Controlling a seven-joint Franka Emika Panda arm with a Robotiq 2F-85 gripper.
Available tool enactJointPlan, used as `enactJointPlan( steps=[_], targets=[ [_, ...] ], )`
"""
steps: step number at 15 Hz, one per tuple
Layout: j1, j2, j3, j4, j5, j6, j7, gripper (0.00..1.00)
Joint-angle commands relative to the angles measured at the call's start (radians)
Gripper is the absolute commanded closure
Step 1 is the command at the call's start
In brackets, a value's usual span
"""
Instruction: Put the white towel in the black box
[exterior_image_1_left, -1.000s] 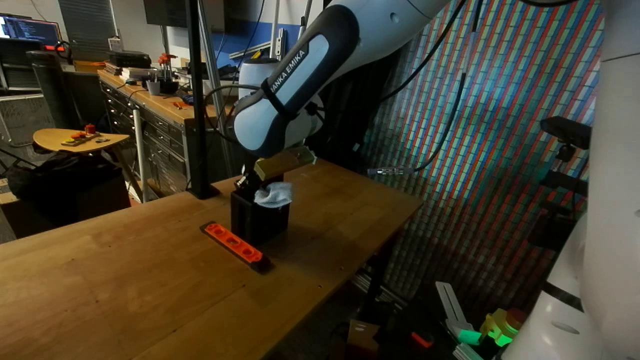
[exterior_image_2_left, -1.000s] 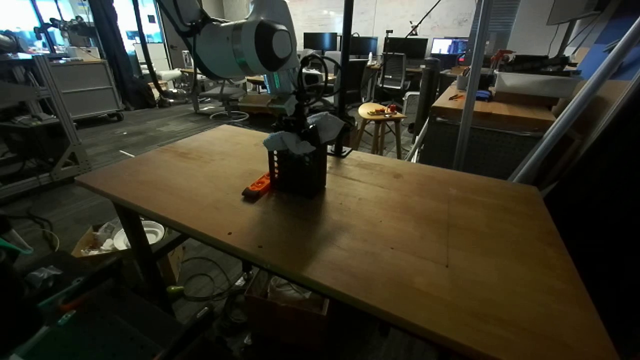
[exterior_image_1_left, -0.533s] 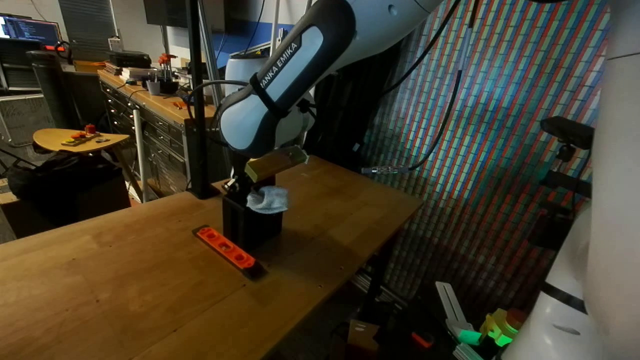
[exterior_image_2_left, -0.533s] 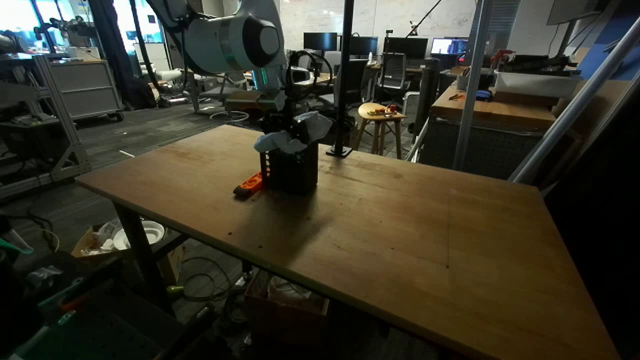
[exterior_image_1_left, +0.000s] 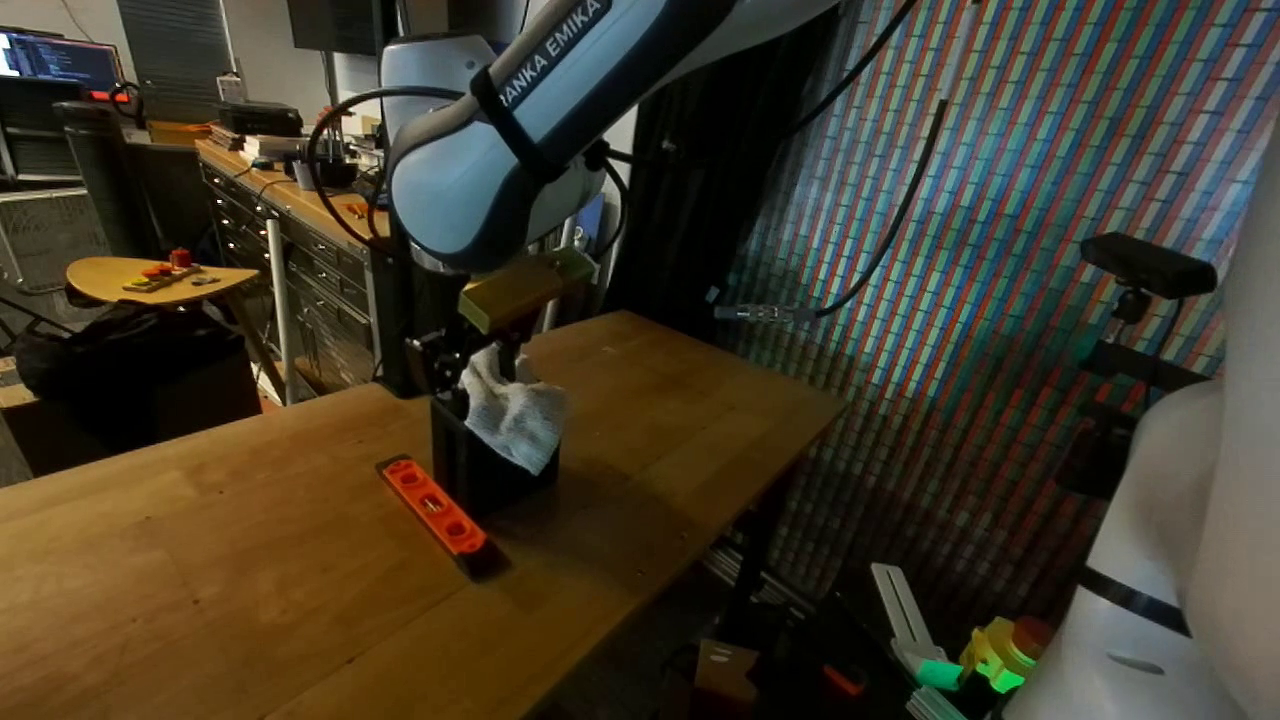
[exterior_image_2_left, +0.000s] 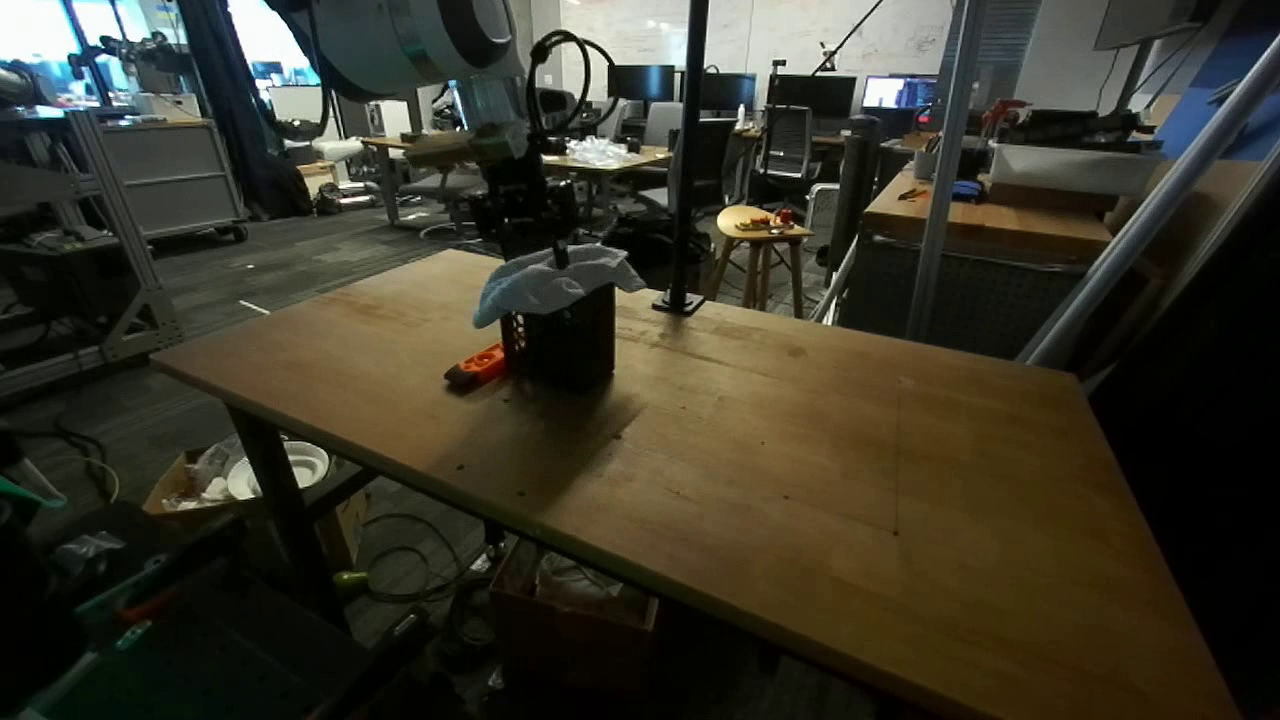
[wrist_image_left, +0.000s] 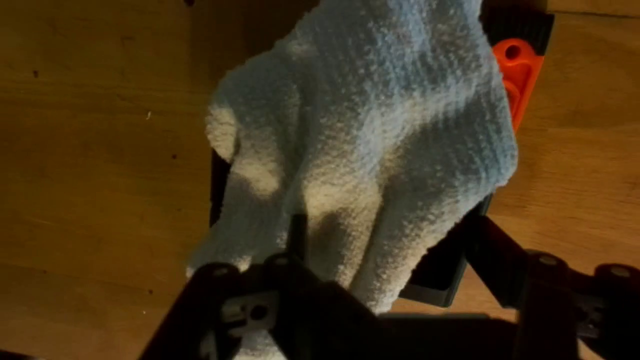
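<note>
The white towel (exterior_image_1_left: 515, 415) lies rumpled across the mouth of the black box (exterior_image_1_left: 485, 470), with its folds hanging over the rim. Both exterior views show it draped on top, and in the wrist view the towel (wrist_image_left: 380, 135) covers most of the opening; one dark corner of the box (wrist_image_left: 430, 296) shows beside it. Just above stands my gripper (wrist_image_left: 387, 240), its jaws wide apart. One finger (wrist_image_left: 297, 235) is against or over the cloth; the other is past the towel's edge by the box wall. How much cloth lies inside the box is hidden.
An orange-red bar tool (exterior_image_1_left: 435, 505) lies flat on the wooden table (exterior_image_1_left: 250, 560), close beside the box. Behind the box a black upright post (exterior_image_2_left: 685, 200) is fixed at the table's edge.
My gripper has opened and risen from the towel, which now spreads over the box top. In both exterior views the box and the orange-red bar have slid left along with the arm.
</note>
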Motion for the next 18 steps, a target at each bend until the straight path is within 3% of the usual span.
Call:
enactJointPlan(
  steps=[1, 5, 6, 14, 16, 18],
  targets=[
    [0.017, -0.046, 0.021, 0.010, -0.043, -0.073, 0.038, 0.00],
    [0.017, -0.066, 0.036, 0.011, -0.072, -0.114, 0.048, 0.00],
    [0.015, -0.073, 0.037, 0.008, -0.079, -0.120, 0.050, 0.18],
    [-0.002, -0.090, 0.031, 0.028, -0.153, -0.138, 0.043, 0.80],
    [-0.007, -0.090, 0.030, 0.040, -0.164, -0.129, 0.042, 0.94],
    [-0.014, -0.079, 0.029, 0.055, -0.165, -0.120, 0.037, 0.98]
  ],
)
